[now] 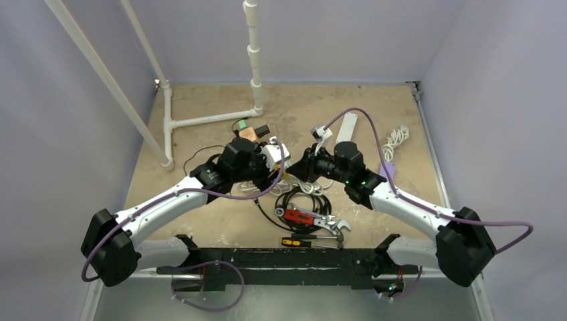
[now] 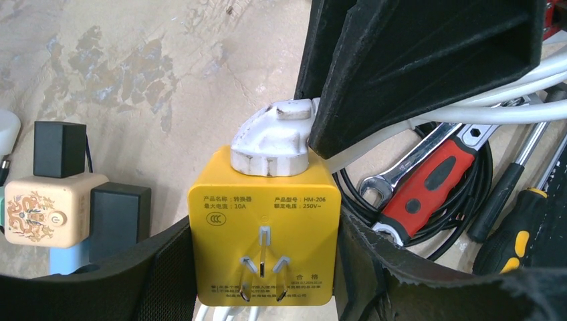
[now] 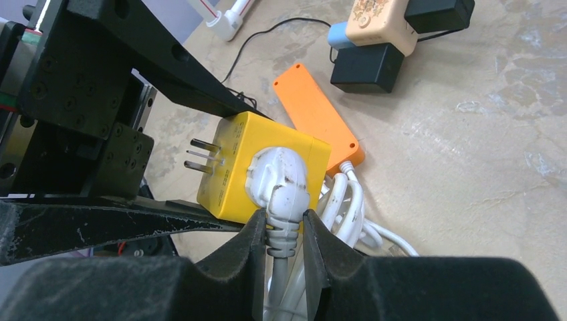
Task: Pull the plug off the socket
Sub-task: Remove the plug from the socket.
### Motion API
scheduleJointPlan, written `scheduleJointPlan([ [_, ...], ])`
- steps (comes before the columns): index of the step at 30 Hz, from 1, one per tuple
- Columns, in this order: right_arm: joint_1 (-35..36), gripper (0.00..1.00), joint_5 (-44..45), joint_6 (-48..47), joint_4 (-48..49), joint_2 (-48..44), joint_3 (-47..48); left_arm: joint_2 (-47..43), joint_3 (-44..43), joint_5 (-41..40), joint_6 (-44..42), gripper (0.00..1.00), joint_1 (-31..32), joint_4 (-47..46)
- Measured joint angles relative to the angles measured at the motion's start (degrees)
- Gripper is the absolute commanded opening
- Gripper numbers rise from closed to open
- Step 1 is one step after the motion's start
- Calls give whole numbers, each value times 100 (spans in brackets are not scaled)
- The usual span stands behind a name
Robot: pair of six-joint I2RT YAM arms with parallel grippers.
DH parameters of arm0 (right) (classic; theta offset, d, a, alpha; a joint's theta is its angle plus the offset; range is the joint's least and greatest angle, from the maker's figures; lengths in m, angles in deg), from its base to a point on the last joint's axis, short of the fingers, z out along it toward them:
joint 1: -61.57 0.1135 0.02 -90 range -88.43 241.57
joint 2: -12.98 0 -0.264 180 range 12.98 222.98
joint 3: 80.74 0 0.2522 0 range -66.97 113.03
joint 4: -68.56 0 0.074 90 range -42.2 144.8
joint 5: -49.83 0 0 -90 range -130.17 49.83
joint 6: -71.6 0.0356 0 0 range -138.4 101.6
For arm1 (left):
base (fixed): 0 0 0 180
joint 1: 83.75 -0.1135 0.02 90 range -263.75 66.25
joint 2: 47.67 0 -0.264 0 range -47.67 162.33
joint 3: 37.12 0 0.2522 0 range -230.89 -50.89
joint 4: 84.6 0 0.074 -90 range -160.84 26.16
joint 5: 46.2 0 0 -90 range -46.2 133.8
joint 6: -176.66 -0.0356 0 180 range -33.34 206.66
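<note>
Where your two arms meet over the middle of the table (image 1: pixel 301 100), your left tool (image 2: pixel 264 281) clamps the yellow plastic cube socket (image 3: pixel 231 167) by two opposite sides, its bare metal prongs facing that wrist. The white angled plug (image 3: pixel 281 175) sits flush in the cube's face turned toward the right arm, and your right tool (image 3: pixel 286 231) pinches its ribbed neck where the white cord leaves. A red-handled spanner (image 2: pixel 428 190) and a flat orange power strip (image 3: pixel 319 117) lie nearby.
</note>
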Motion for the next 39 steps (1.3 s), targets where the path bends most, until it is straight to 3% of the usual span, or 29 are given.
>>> scheduleJointPlan([
  [10,109,0,337,61,-234,-42,76,0,0,-35,0,0,0,42],
  [18,-533,0,-754,0,-90,-52,52,20,-2,17,7,0,39,-216],
  [26,-745,0,-1252,-22,181,46,-68,66,-15,57,42,0,48,-216],
  [34,-671,0,-850,61,136,-9,-68,232,-142,-166,306,0,90,-216],
  [39,-125,0,229,203,-125,-188,-52,256,-162,-286,409,0,87,-133],
])
